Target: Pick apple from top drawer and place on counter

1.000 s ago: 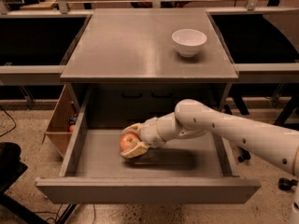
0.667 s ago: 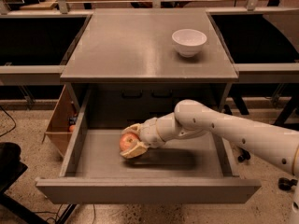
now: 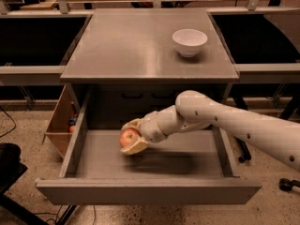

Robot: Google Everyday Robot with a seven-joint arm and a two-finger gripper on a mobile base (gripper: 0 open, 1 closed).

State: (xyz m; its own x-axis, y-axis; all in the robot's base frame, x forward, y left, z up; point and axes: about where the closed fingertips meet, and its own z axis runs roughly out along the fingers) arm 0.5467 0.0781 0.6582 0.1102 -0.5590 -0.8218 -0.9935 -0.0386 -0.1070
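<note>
The top drawer (image 3: 154, 163) is pulled open below the counter (image 3: 140, 50). The red apple (image 3: 128, 137) with yellowish patches is inside the drawer, left of centre. My gripper (image 3: 131, 136) reaches into the drawer from the right and is shut on the apple, one cream finger above it and one below. The apple looks held slightly above the drawer's floor, with a shadow under it. My white arm (image 3: 225, 121) crosses the drawer's right side.
A white bowl (image 3: 190, 41) stands on the counter's right front part. Dark side shelves flank the cabinet left and right. A wooden box (image 3: 61, 121) sits on the floor to the left of the drawer. The drawer's front panel (image 3: 150, 192) is nearest the camera.
The gripper with the apple has risen slightly from the drawer's floor. The arm has shifted a little upward.
</note>
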